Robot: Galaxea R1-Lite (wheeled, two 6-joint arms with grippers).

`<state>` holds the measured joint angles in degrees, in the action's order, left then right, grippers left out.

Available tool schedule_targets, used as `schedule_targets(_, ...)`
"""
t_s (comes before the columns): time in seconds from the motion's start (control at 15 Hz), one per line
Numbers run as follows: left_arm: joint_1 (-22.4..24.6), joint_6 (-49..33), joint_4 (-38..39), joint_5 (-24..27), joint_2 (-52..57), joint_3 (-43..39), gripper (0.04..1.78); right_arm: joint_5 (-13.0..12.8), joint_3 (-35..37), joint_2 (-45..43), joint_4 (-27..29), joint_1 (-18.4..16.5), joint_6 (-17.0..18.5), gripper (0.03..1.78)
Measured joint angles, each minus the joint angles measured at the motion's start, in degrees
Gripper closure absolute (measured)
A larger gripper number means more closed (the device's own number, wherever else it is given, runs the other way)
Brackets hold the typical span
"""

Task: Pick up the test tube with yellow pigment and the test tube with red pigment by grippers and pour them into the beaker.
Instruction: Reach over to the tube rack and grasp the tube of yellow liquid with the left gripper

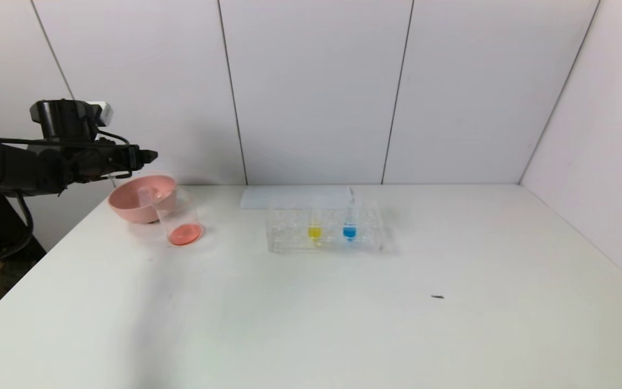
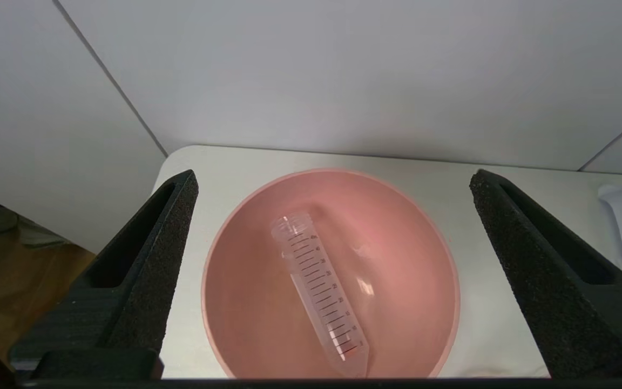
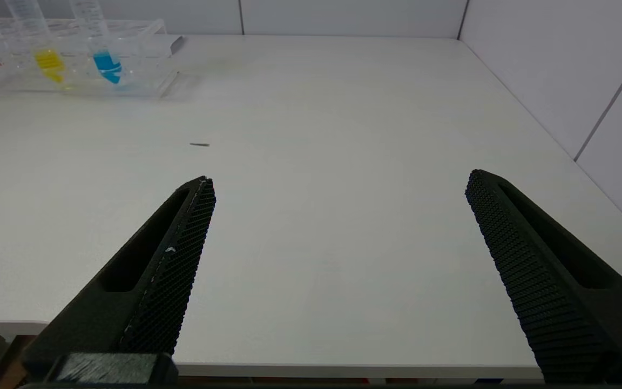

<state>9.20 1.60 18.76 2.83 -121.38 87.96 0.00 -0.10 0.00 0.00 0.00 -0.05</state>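
- The left pincer (image 1: 149, 156) hangs above the pink bowl (image 1: 127, 208) near the table's (image 1: 343, 313) far left corner, fingers spread wide with nothing between them.
- In the left wrist view an emptied test tube with red pigment (image 2: 319, 289) lies slanted inside the bowl, only a trace of red at its tip.
- The beaker (image 1: 178, 219) stands just beside the bowl, touching or nearly touching it, with red-orange liquid at the bottom, so the red pour looks done.
- The test tube with yellow pigment (image 1: 315, 221) stands upright in the clear rack (image 1: 324, 232) toward the far edge's middle, beside a blue tube (image 1: 349, 219).
- The right pincer (image 3: 338, 216) waits near the table's near right edge, fingers apart and empty.
- Risks: the yellow and blue tubes stand close, so a wide approach may knock the blue one or drag the light rack.
- The beaker sits against the bowl; a careless tilt could spill yellow into the bowl or tip the beaker.
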Motion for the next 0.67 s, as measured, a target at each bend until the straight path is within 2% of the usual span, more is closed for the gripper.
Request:
schedule_targets(0.4,-0.3,0.0,-1.8,-0.1,7.2,-1.8,0.06,0.0,0.0,0.0,0.0,0.0,0.0,0.11)
schedule_targets(0.67,-2.3,0.1,-2.7,-0.3,12.9,-4.3,0.06,0.0,0.0,0.0,0.0,0.0,0.0,0.11)
